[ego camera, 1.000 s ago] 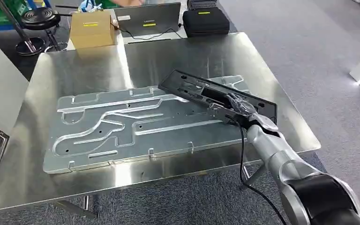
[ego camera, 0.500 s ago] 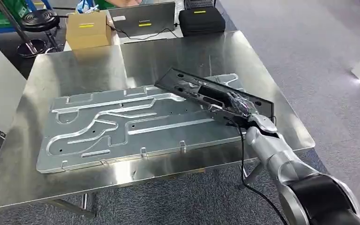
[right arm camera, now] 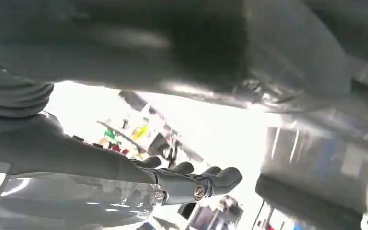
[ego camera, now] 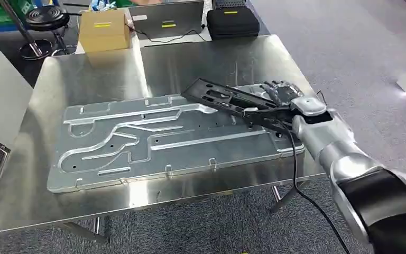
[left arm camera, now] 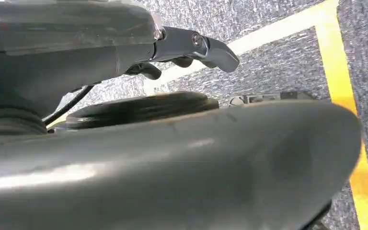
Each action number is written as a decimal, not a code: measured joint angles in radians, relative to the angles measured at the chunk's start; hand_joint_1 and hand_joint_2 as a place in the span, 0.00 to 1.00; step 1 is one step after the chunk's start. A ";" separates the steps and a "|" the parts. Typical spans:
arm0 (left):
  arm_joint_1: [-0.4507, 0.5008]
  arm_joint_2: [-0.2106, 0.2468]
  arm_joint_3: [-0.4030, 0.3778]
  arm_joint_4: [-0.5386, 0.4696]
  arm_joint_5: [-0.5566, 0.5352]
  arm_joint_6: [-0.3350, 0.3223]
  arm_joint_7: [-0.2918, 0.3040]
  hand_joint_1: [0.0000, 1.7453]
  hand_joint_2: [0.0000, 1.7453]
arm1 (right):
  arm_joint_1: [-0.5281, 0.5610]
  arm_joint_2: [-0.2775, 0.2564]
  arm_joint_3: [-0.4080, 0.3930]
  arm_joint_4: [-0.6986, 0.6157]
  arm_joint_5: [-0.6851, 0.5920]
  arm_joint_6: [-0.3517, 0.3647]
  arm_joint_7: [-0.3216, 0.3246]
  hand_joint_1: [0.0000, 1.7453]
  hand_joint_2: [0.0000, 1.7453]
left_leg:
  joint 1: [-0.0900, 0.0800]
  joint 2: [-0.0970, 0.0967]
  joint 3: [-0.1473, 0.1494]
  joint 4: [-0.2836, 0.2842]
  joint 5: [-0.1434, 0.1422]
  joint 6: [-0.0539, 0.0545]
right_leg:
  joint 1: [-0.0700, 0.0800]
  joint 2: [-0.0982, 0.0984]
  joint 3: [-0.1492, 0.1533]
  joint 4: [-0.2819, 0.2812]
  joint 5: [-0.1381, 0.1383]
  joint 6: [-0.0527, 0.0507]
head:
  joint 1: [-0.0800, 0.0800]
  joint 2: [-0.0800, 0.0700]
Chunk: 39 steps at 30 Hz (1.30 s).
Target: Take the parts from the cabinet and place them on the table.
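Note:
A long black slotted part (ego camera: pixel 219 100) lies tilted across the right end of a large grooved aluminium plate (ego camera: pixel 137 143) on the steel table (ego camera: pixel 217 58). My right hand (ego camera: pixel 281 94) is at the part's right end, just past its far edge, with the fingers stretched out. The part's near end runs under my wrist. In the right wrist view the right hand (right arm camera: pixel 187 184) has thumb and fingers extended over the shiny tabletop with nothing between them. My left hand (left arm camera: pixel 187 48) hangs over grey carpet, holding nothing.
Beyond the table's far edge stand a cardboard box (ego camera: pixel 103 29), a laptop (ego camera: pixel 166 18) and a black case (ego camera: pixel 232 24). A black stool (ego camera: pixel 45 18) is at the far left. A black cable (ego camera: pixel 296 174) hangs from my right wrist past the table's front right corner.
My right hand has come off the top of the black part and moved to its far side. The part's right end has swung and now sits more on edge. The camera shifted slightly.

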 joint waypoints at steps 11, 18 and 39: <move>-0.002 -0.001 0.007 0.002 0.006 0.002 -0.011 0.00 0.00 | -0.288 -0.030 0.073 0.005 0.068 0.057 0.067 0.00 0.00 | 0.000 0.001 -0.168 0.328 -0.128 -0.024 | 0.016 0.004 0.005 -0.017 -0.011 -0.061 | -0.002 0.000; -0.005 0.001 0.018 0.002 0.016 -0.002 -0.008 0.00 0.00 | -0.424 -0.031 0.028 -0.002 -0.101 -0.126 0.040 0.00 0.00 | -0.012 0.000 -0.038 0.018 0.016 0.008 | 0.026 0.007 0.010 -0.013 -0.020 -0.048 | -0.001 0.000; -0.011 0.003 0.094 0.003 0.105 0.040 0.003 0.00 0.00 | -0.110 -0.076 -0.146 -0.410 -0.779 -0.379 -0.205 0.00 0.00 | 0.009 -0.001 -0.123 0.207 -0.109 -0.032 | 0.006 -0.002 0.003 -0.016 0.000 -0.058 | 0.001 0.000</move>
